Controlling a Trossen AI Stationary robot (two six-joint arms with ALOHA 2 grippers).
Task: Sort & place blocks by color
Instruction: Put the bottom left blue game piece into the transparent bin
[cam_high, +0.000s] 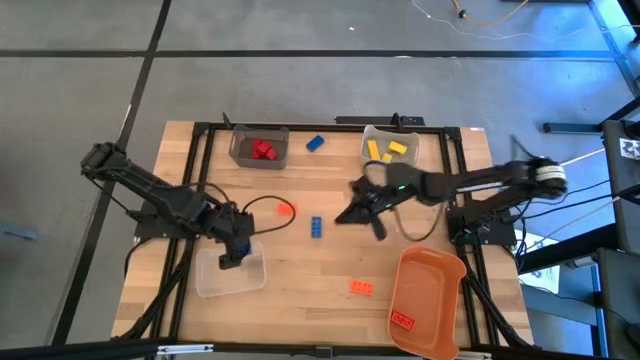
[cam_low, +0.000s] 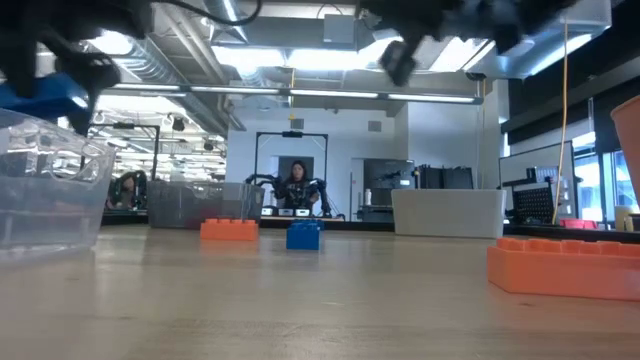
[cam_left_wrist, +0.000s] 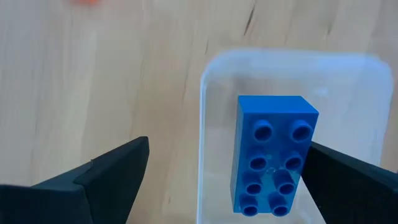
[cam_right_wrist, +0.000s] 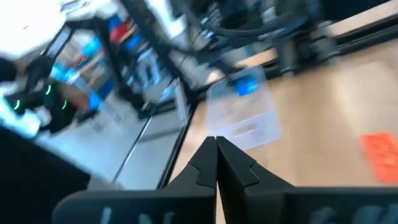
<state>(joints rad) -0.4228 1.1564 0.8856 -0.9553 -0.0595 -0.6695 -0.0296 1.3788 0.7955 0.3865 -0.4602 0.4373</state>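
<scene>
We see the left gripper (cam_high: 233, 252) poised over the clear plastic bin (cam_high: 207, 283) at the table's near-left, its fingers (cam_left_wrist: 106, 180) spread wide. Between them a blue studded brick (cam_left_wrist: 272, 152) shows inside that bin's outline; whether it has landed on the bin floor we cannot tell. The right gripper (cam_high: 368, 214) hangs above the middle of the wooden table (cam_high: 300, 250), fingers (cam_right_wrist: 216, 163) pressed together, holding nothing.

Blocks as they lie: three red bricks (cam_high: 263, 150) in the dark grey bin (cam_high: 238, 150) at the far left; yellow bricks (cam_high: 389, 150) in the pale bin (cam_high: 371, 133) at the far right; one small blue brick (cam_high: 315, 143) on bare wood between those two bins; another blue brick (cam_high: 316, 227) mid-table, near the right gripper; an orange brick (cam_high: 361, 288) on the wood just beside the orange tray (cam_high: 425, 280); one orange brick (cam_high: 403, 321) inside that tray; a small orange-red piece (cam_high: 285, 209) near the left arm's cable.
</scene>
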